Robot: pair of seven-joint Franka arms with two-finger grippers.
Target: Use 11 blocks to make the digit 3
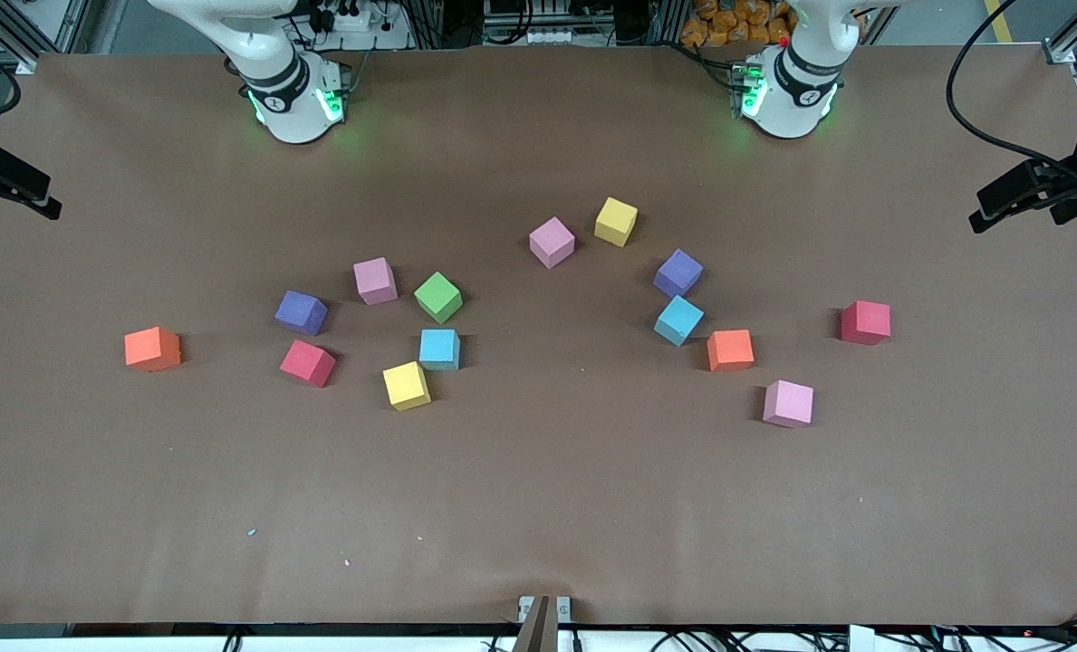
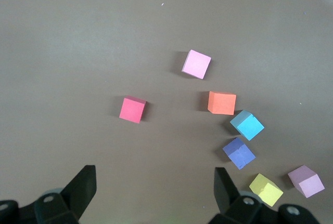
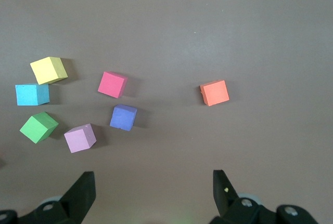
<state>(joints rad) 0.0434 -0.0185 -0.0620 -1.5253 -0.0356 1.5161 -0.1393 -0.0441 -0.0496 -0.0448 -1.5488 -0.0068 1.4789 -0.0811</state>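
Note:
Several loose cubes lie scattered on the brown table [image 1: 538, 507] in two groups, and no figure shows. Toward the right arm's end are orange [image 1: 152, 349], purple [image 1: 301, 312], pink [image 1: 375, 280], green [image 1: 437, 297], red [image 1: 308, 362], light blue [image 1: 439, 349] and yellow [image 1: 407, 386]. Toward the left arm's end are pink [image 1: 552, 242], yellow [image 1: 616, 221], purple [image 1: 678, 272], light blue [image 1: 678, 320], orange [image 1: 730, 349], red [image 1: 865, 322] and pink [image 1: 788, 403]. My left gripper [image 2: 154, 173] and right gripper [image 3: 153, 174] hang open and empty high over the table. Both show in the front view.
The arm bases [image 1: 293, 100] [image 1: 787, 91] stand at the table's edge farthest from the front camera. My black grippers [image 1: 1036, 190] [image 1: 4, 181] reach in at both ends. Bare table lies between the groups and the edge nearest the front camera.

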